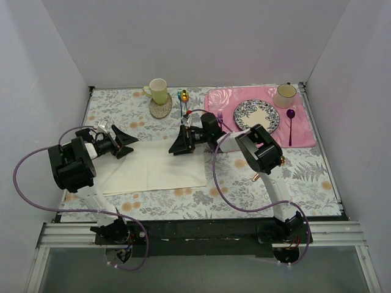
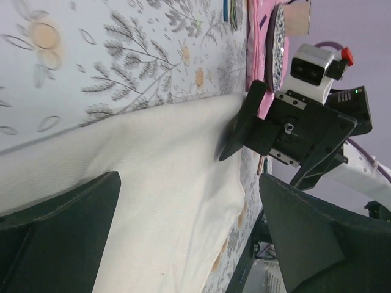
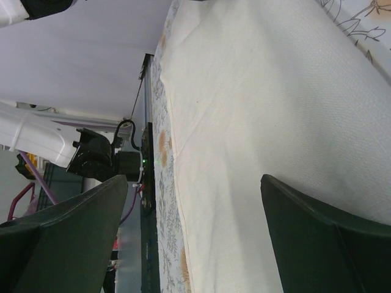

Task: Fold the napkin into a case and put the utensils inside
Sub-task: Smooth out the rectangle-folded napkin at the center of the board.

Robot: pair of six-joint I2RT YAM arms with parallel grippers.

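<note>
The cream-white napkin (image 1: 153, 172) lies spread flat on the floral tablecloth, and it fills the left wrist view (image 2: 153, 177) and the right wrist view (image 3: 275, 91). My left gripper (image 1: 131, 144) hovers open over the napkin's far left corner, with nothing between its fingers (image 2: 189, 183). My right gripper (image 1: 175, 141) hangs open above the napkin's far right corner, also holding nothing (image 3: 194, 183). The spoon (image 1: 185, 96) with a gold bowl and teal handle lies at the back, beside the coaster. A slim copper-coloured knife (image 1: 253, 177) peeks out from under my right arm.
A yellow-green mug (image 1: 159, 90) stands on a round coaster at the back. The pink placemat (image 1: 305, 134) at the right carries a patterned plate (image 1: 256, 115), a cream mug (image 1: 285, 94), a purple fork (image 1: 221, 122) and a purple spoon (image 1: 291, 125). White walls enclose the table.
</note>
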